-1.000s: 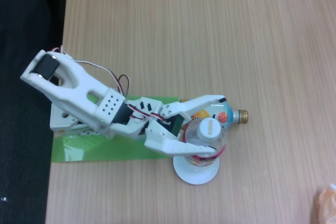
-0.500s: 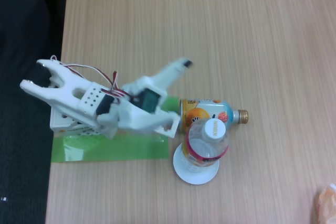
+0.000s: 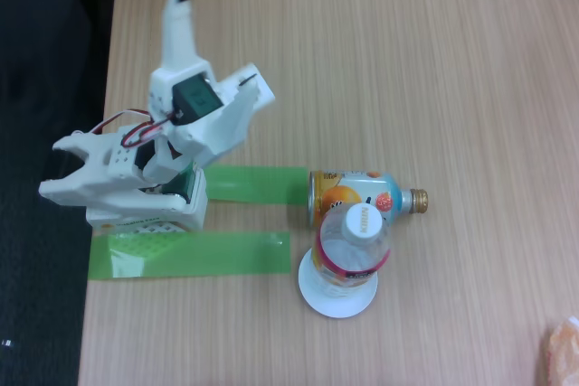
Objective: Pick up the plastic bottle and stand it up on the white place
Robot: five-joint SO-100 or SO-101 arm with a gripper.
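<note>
One plastic bottle [image 3: 354, 249] upright on the white place [image 3: 338, 297], gripper [image 3: 215, 38] spread empty, well apart at upper left.

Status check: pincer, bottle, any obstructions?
Pincer open, empty, up by the table edge. Clear plastic bottle upright on round white plate. Light-blue gold-capped can-bottle lying beside it.

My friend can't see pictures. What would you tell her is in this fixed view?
A clear plastic bottle with a white cap stands upright on a small white plate on a wooden table. A light-blue can with a gold cap lies on its side just behind it. The white robot arm is folded back at the left, its open claw holding nothing.
</note>
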